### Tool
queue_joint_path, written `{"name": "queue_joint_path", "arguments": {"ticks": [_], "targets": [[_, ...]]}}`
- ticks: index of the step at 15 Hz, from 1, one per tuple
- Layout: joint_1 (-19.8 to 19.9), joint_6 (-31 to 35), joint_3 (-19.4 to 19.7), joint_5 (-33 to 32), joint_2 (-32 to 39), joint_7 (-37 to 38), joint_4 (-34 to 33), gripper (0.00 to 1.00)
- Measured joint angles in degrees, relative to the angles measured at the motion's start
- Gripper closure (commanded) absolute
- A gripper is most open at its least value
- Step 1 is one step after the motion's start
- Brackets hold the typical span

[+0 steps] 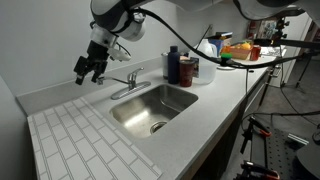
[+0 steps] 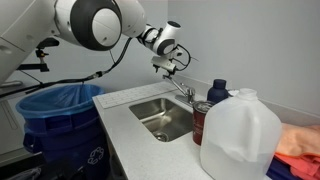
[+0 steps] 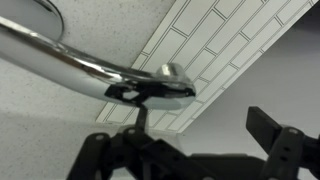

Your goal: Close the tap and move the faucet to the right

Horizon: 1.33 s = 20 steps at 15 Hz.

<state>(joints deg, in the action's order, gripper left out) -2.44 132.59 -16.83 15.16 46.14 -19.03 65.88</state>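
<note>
The pincer (image 1: 90, 66) hangs wide open and empty over the counter (image 1: 225, 95), near the tap (image 1: 131, 76) behind the sink (image 1: 155, 108). On slick chrome, a finger could slide off the short lever and knock the faucet (image 3: 90, 65) instead.

Exterior views: you look along the counter (image 1: 215, 100) from opposite ends, mid-distance, both holding the sink (image 1: 130, 110) (image 2: 150, 110). Wrist view: very near, facing past the gripper (image 3: 190, 138) onto faucet (image 3: 60, 55) and tiles (image 3: 230, 30).
</note>
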Motion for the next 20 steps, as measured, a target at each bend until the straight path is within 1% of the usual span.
{"name": "queue_joint_path", "arguments": {"ticks": [2,6,10,16,20], "targets": [[-0.2,-3.4,0.3,0.0,1.0,2.7,-2.1,0.00],[-1.2,-11.1,2.4,-0.1,1.3,11.6,-5.1,0.00],[-1.5,-16.0,3.5,-0.1,1.3,17.3,-6.4,0.00],[-1.5,-20.1,4.7,0.0,0.7,21.0,-6.3,0.00],[-1.5,-23.0,6.0,0.0,-1.2,21.4,-4.0,0.00]]}}
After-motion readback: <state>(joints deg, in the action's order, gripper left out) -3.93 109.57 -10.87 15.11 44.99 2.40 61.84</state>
